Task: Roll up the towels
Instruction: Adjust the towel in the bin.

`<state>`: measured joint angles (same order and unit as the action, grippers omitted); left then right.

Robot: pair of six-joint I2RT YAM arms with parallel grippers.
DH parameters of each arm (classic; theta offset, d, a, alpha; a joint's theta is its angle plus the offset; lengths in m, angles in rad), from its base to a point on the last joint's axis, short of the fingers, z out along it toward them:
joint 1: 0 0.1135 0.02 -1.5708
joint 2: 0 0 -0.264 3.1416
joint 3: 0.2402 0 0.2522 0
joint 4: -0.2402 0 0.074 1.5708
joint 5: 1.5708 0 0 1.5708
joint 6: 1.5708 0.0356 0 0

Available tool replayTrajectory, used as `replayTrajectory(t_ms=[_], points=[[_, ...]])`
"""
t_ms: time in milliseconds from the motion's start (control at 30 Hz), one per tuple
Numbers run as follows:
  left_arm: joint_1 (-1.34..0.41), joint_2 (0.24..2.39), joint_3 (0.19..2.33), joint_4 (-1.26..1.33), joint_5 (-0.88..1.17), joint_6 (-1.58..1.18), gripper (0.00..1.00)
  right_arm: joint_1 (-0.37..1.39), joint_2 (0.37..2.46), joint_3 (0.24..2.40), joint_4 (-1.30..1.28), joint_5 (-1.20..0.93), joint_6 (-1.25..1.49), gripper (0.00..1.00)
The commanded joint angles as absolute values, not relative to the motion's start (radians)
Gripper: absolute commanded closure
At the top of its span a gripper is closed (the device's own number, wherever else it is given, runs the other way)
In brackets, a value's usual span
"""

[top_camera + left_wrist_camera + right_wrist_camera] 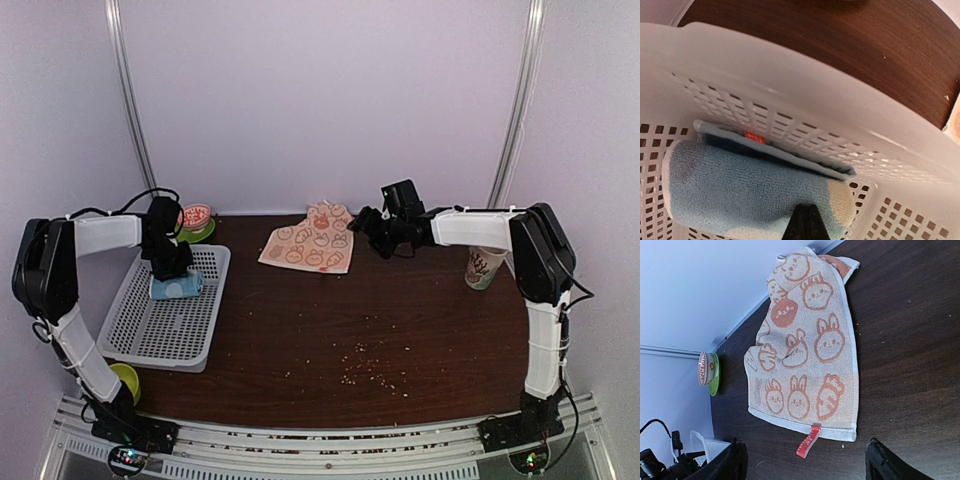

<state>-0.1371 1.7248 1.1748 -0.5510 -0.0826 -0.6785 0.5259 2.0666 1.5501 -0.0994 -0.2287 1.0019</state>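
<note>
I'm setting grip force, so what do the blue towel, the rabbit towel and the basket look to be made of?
Blue towel: soft terry or microfibre cloth, matte, with a fuzzy looped nap.
Rabbit towel: terry, probably cotton, matte; the orange pattern looks woven in, and the hem is stitched.
Basket: smooth white moulded plastic with a slight sheen and rows of slots.
</note>
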Motion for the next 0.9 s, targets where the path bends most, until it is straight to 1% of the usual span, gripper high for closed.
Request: replayTrajectory(t_ms=[0,67,233,300,467,600,667,733,867], points=[[-0.127,1.663,1.146,-0.551,-0.076,-0.679,1.0,0.525,2.059,1.525,-0.085,-0.238,1.004,0.19],[-0.127,1.61,1.113,-0.553,-0.068,-0.69,0.96,0.527,2.053,1.523,-0.082,-0.24,1.004,0.19],[-0.128,1.477,1.039,-0.58,-0.051,-0.728,0.81,0.526,2.042,1.52,-0.079,-0.243,1.004,0.19],[-0.129,1.432,1.008,-0.581,-0.032,-0.753,0.79,0.527,2.039,1.517,-0.076,-0.246,1.006,0.19],[-0.13,1.325,0.952,-0.588,-0.017,-0.789,0.77,0.521,2.047,1.513,-0.093,-0.208,1.012,0.18],[-0.131,1.219,0.912,-0.581,-0.028,-0.796,0.77,0.505,2.075,1.528,-0.135,-0.102,1.008,0.18],[-0.139,1.161,0.898,-0.572,-0.032,-0.79,0.77,0.498,2.134,1.6,-0.179,-0.122,1.006,0.21],[-0.159,1.125,0.895,-0.568,-0.044,-0.777,0.77,0.501,2.2,1.691,-0.236,-0.206,1.017,0.24],[-0.23,1.089,0.919,-0.563,-0.07,-0.745,0.78,0.543,2.255,1.765,-0.324,-0.191,1.001,0.25]])
